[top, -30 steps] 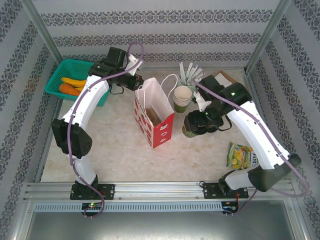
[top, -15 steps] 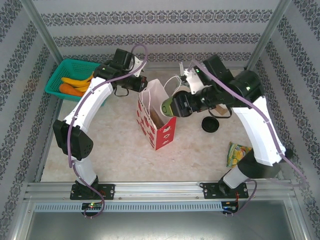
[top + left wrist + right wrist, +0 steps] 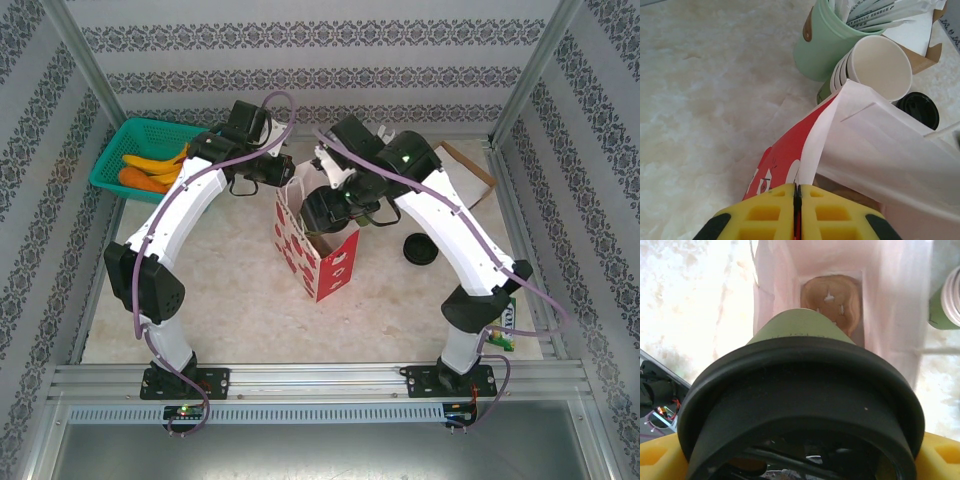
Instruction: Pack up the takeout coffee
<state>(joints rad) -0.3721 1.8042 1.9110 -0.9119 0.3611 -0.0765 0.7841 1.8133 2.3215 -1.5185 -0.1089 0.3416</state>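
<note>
The takeout coffee (image 3: 801, 326), a dark-green cup under a black lid (image 3: 800, 385), hangs bottom-first over the open mouth of the paper bag (image 3: 895, 300). My right gripper (image 3: 800, 457) is shut on it, a yellow finger (image 3: 940, 456) on each side. From above, the right gripper (image 3: 328, 212) sits over the red-and-white bag (image 3: 322, 265). My left gripper (image 3: 797, 192) is shut on the bag's (image 3: 880, 150) rim at its far-left corner (image 3: 285, 180). A brown bun (image 3: 832, 300) lies at the bag's bottom.
A stack of green cups (image 3: 875, 65) and a mint holder of stirrers (image 3: 822, 45) stand just behind the bag. A loose black lid (image 3: 420, 250) lies right of it. A teal basket (image 3: 112, 160) of produce stands far left, a cardboard box (image 3: 468, 165) far right.
My right arm has lifted the cup off the table on the right and swung it left, over the bag's mouth. The left gripper has stayed on the bag's rim.
</note>
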